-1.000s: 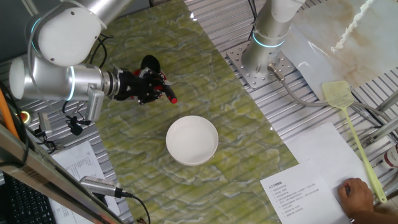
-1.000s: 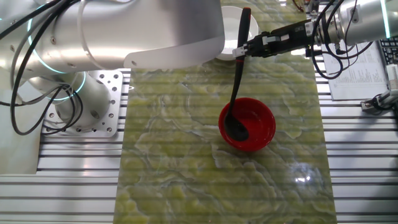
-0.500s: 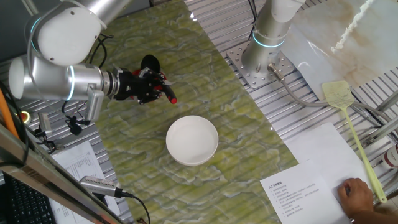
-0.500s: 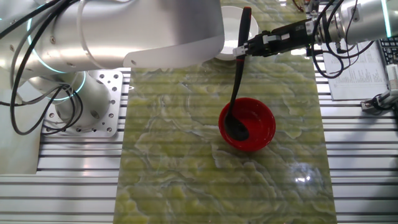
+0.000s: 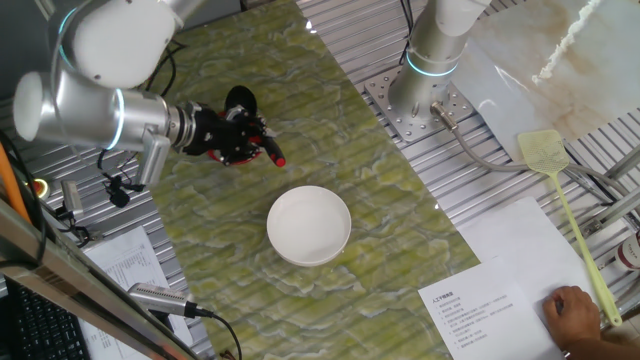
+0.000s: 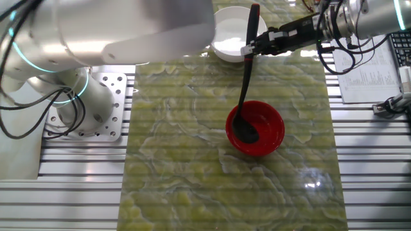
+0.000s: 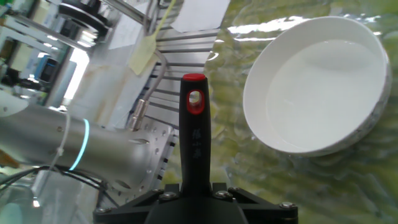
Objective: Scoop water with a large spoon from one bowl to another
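Your gripper (image 6: 252,49) is pinching the large spoon (image 6: 244,96) high on its handle, just below the red tip; in the hand view the handle runs straight up out of the black jaws, red end (image 7: 194,93) on top with a hanging hole in it. The spoon stands nearly upright, slightly tilted, with its round black head held in the air above the red bowl (image 6: 271,131). The red bowl sits about mid-length of the green marbled mat (image 6: 173,167), toward its right edge in the other fixed view.

The white bowl (image 5: 309,224) sits further along the same mat, apart from the red bowl. In the other fixed view it lies at the top edge, just behind the handle tip. You can see a clear sheen inside the white bowl from the hand view (image 7: 323,87); water level there is hard to judge. Water in the red bowl is too hard to tell from these views.

In one fixed view the arm wrist comes in from the left edge of the mat and hides most of the red bowl; only the black gripper (image 5: 235,135) and red handle tip (image 5: 275,155) show. The yellow-green fly swatter (image 5: 565,205) lies off the mat on the metal table, right side, beside a printed sheet (image 5: 490,290), with a person's hand (image 5: 575,315) at the bottom right corner.
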Controlling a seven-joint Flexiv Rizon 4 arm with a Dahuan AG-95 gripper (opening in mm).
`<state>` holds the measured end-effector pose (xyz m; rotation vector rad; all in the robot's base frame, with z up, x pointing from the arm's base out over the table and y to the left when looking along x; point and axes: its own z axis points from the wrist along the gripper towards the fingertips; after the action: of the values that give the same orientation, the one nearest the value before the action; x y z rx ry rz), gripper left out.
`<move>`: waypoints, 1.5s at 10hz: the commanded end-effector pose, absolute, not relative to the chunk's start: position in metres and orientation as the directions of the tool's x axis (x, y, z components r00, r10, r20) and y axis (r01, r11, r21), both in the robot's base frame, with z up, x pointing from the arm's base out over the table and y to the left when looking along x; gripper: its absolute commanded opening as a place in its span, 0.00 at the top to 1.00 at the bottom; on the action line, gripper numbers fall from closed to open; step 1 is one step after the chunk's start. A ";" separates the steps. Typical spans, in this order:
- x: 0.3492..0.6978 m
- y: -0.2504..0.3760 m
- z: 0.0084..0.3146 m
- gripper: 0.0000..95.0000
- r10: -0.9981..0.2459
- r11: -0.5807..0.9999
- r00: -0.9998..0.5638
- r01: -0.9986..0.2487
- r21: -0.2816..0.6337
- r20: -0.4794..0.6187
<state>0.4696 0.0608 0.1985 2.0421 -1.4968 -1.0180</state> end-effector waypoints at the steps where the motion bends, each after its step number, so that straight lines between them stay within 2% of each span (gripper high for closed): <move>1: 0.472 0.063 0.202 1.00 -0.942 -0.319 0.149 -0.667 0.673 -0.299; 15: 0.473 0.068 0.206 1.00 -0.964 -0.189 0.063 -0.845 0.501 -0.257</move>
<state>0.4732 0.0677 0.2070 2.1123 -1.8265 -0.8167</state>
